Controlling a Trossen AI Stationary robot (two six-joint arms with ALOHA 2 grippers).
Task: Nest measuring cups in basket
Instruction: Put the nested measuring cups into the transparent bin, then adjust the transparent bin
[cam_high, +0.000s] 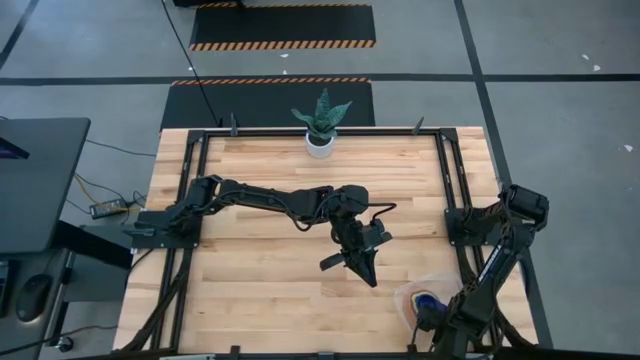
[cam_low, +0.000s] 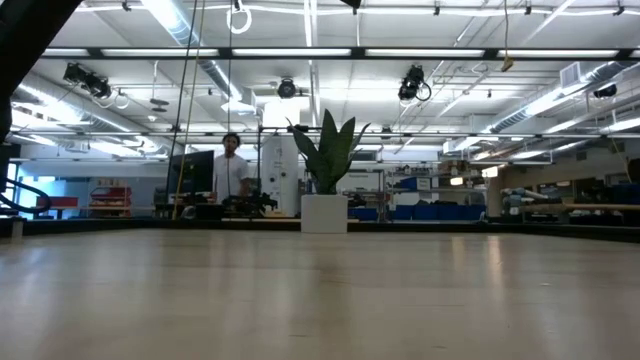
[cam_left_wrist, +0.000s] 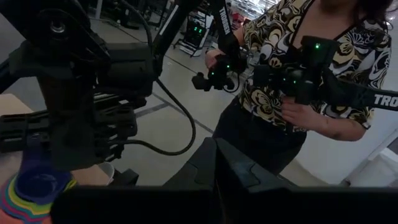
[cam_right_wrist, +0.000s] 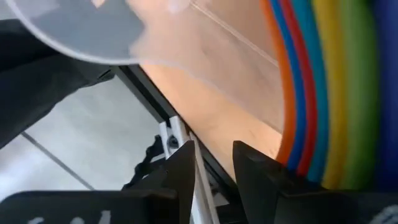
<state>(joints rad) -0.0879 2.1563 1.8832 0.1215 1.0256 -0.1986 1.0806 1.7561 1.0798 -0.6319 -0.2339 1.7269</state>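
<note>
right gripper (cam_right_wrist: 214, 165) fingers narrowly apart, holding nothing, just beside nested cups (cam_right_wrist: 323, 81) in basket (cam_right_wrist: 205, 56). left gripper (cam_high: 368, 272) shut, empty, near basket over table (cam_high: 260, 290).

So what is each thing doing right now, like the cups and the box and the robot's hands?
measuring cups: nested in one stack, inside the basket.
basket: sits upright at the table's near right corner, holding the stack.
right gripper: low beside the stack, fingers a little apart, holding nothing.
left gripper: above the table's middle, fingers shut, empty.
plant pot: upright at the table's far edge.
</note>
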